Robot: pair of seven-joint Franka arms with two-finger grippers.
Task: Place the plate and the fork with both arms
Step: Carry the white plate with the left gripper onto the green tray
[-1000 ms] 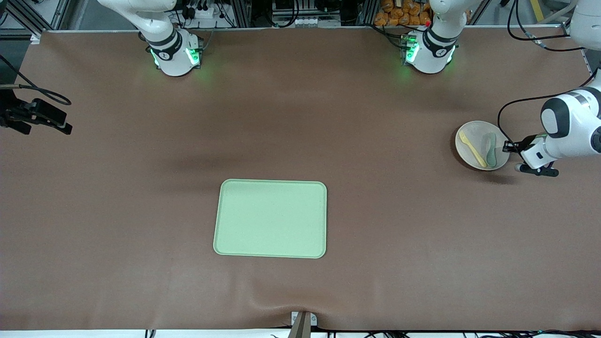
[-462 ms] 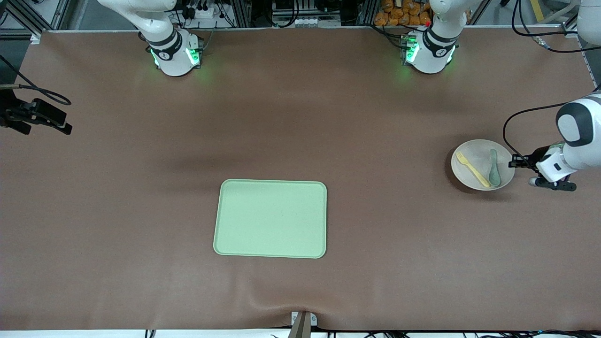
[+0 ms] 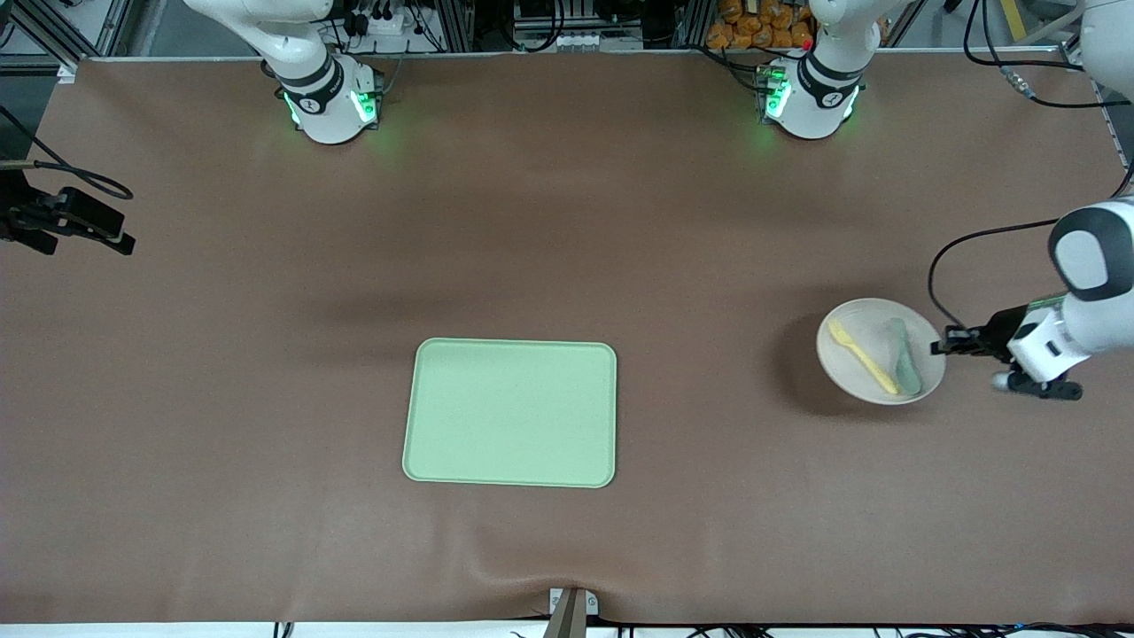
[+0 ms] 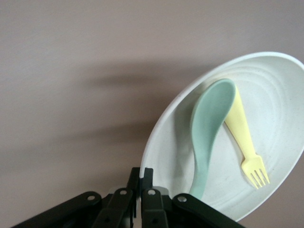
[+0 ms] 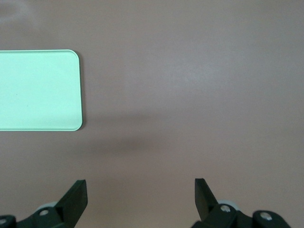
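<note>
cream plate [image 3: 877,350], pale-yellow fork [image 3: 861,356], grey-green spoon [image 3: 905,358], light-green tray [image 3: 511,413], brown table [image 3: 620,221]

The plate [image 4: 280,85] is cut by the left wrist view's edge, the spoon [image 4: 209,128] handle end goes hidden under the left gripper [image 4: 141,187], and the right gripper [image 5: 141,190] bodies are cut off.
</note>
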